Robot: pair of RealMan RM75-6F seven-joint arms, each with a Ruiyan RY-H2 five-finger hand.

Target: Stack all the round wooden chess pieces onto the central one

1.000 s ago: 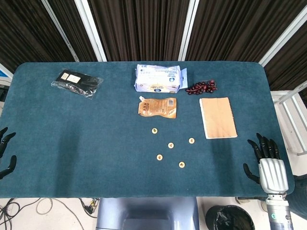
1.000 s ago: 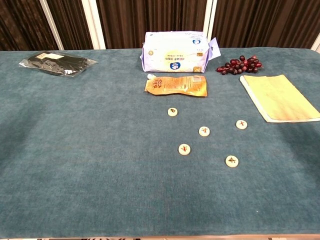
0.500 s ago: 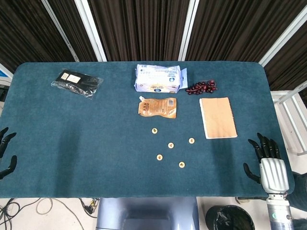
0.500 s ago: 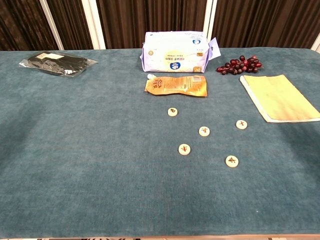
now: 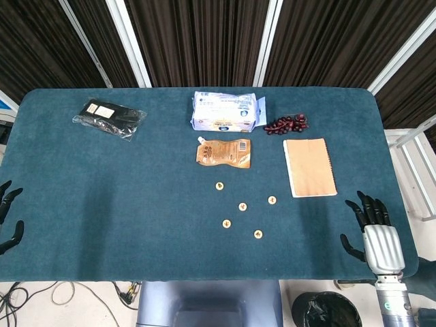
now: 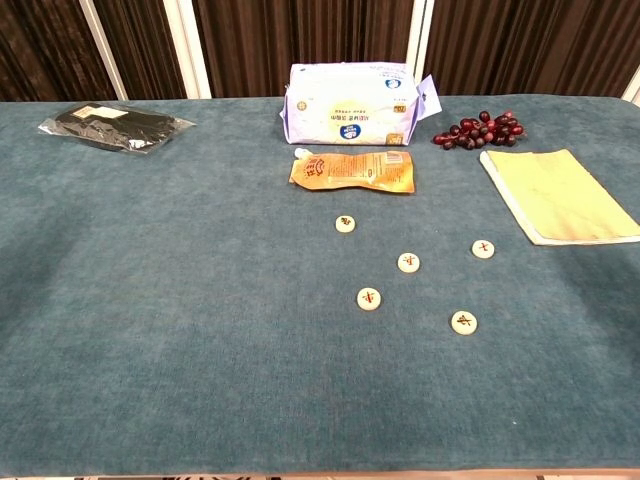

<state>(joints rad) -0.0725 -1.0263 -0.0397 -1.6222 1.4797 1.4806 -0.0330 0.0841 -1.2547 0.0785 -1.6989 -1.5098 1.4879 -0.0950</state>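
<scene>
Several round wooden chess pieces lie flat and apart on the blue table point(image 5: 102, 191). The central piece point(image 5: 242, 206) point(image 6: 408, 262) has others around it: one up-left point(image 5: 220, 185) point(image 6: 345, 223), one to the right point(image 5: 272, 200) point(image 6: 483, 248), one down-left point(image 5: 226, 223) point(image 6: 369, 298) and one down-right point(image 5: 258, 234) point(image 6: 463, 322). My right hand point(image 5: 371, 228) hovers at the table's near right edge, fingers spread, holding nothing. My left hand point(image 5: 7, 216) shows only as dark fingers at the far left edge, spread and empty. Neither hand appears in the chest view.
Behind the pieces lie an orange pouch point(image 5: 224, 152), a white-blue tissue pack point(image 5: 225, 111), dark grapes point(image 5: 286, 124) and a tan notebook point(image 5: 309, 167). A black packet point(image 5: 109, 117) rests at the back left.
My right hand has slid slightly left and toward the near edge. The pieces and the left hand have not moved.
</scene>
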